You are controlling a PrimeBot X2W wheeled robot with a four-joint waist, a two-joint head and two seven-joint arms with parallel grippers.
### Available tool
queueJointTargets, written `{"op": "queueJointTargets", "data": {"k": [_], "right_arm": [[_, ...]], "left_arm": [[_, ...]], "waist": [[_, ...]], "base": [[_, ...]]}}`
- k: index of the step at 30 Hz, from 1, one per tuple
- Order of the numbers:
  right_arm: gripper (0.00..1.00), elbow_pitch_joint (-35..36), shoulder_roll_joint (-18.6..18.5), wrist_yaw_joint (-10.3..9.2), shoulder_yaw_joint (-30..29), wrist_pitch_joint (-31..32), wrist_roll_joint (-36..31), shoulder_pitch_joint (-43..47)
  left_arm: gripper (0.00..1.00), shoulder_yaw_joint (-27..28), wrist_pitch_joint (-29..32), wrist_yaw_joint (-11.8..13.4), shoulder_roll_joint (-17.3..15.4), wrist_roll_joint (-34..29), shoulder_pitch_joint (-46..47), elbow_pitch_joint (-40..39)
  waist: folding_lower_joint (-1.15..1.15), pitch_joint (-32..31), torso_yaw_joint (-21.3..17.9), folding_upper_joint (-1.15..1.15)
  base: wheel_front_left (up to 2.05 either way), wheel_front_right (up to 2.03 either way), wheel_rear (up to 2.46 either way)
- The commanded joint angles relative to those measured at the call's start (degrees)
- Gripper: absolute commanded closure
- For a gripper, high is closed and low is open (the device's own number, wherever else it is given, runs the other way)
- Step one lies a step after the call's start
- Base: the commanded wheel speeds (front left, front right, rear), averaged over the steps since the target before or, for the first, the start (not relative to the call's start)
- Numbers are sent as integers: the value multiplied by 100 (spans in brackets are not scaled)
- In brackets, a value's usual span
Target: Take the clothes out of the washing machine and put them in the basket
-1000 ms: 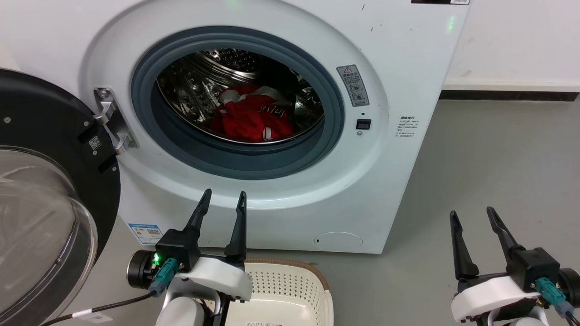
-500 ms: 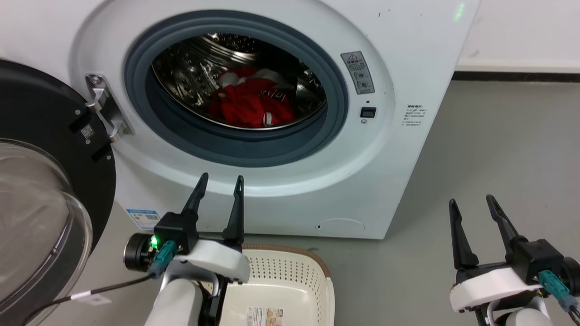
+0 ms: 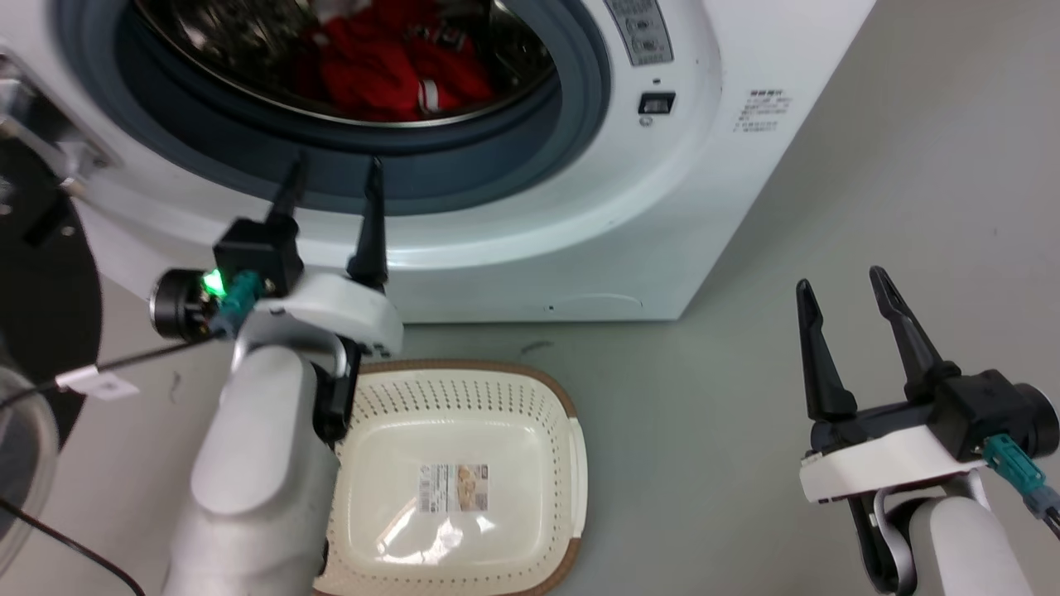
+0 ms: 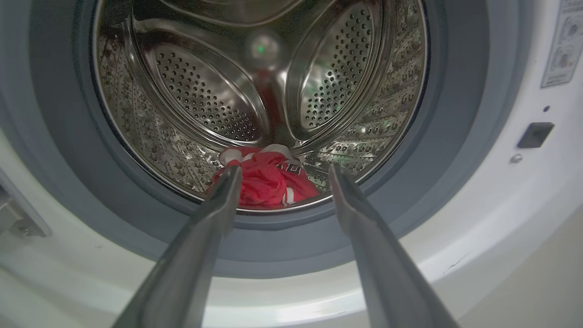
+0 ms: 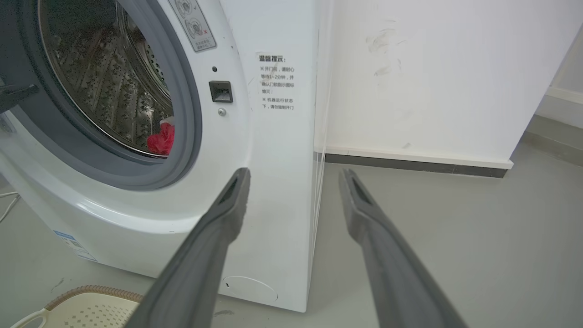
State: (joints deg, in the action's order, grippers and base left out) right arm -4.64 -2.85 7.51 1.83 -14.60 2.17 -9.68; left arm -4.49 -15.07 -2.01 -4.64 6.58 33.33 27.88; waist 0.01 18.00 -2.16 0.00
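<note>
Right gripper (image 3: 840, 280): two long dark fingers spread apart with nothing between them, above the grey floor (image 3: 704, 463), off the washer's right front corner and well apart from the basket.
Left gripper (image 3: 335, 165): fingers spread and holding nothing, raised before the lower arc of the porthole; in the head view the tips lie over the rubber rim.
Basket (image 3: 464, 382): small cream-white perforated plastic laundry basket with a brown woven-look rim. It stands on the floor just before the washer's front, touching or just beside the pale left forearm. A printed sticker (image 3: 454, 487) shows on its bare bottom.
Washing machine (image 3: 704, 190): large white front-loader with its black-framed glass door (image 3: 41, 290) swung open at the left.
Rubber rim (image 3: 530, 157): round grey collar around the porthole.
Clothes (image 3: 389, 58): red fabric with white trim and lettering, bunched at the bottom of the drum near its front lip. The left wrist view shows them between that gripper's fingers, farther in and not touched.
Drum (image 4: 200, 95): shiny perforated steel.
</note>
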Motion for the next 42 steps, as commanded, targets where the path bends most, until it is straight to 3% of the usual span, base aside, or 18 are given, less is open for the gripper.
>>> {"op": "queueJointTargets", "data": {"k": [1,16,26,33,42], "right_arm": [[0,26,-5,-3,38,-32,51,-133],[0,44,-1,-4,537,-62,413,-734],[0,103,0,-4,872,-61,733,-968],[0,72,-1,-4,1076,-61,1002,-1027],[0,97,-1,-3,1244,-61,1247,-1065]], "left_arm": [[0,49,-15,-7,-46,-44,185,79],[0,328,-12,-9,-790,-213,2334,1828],[0,222,527,-21,-1353,-367,3753,2837],[0,32,1359,-183,-1799,-511,4617,3449],[0,-128,2895,-352,-2150,-516,5384,4136]], "waist": [[-1,384,-200,0],[-1,1546,-829,0],[-1,2028,-1224,0],[-1,2239,-1524,0],[-1,2397,-1819,0]], "base": [[0,0,0],[0,0,0],[0,0,0],[0,0,0],[0,0,0]]}}
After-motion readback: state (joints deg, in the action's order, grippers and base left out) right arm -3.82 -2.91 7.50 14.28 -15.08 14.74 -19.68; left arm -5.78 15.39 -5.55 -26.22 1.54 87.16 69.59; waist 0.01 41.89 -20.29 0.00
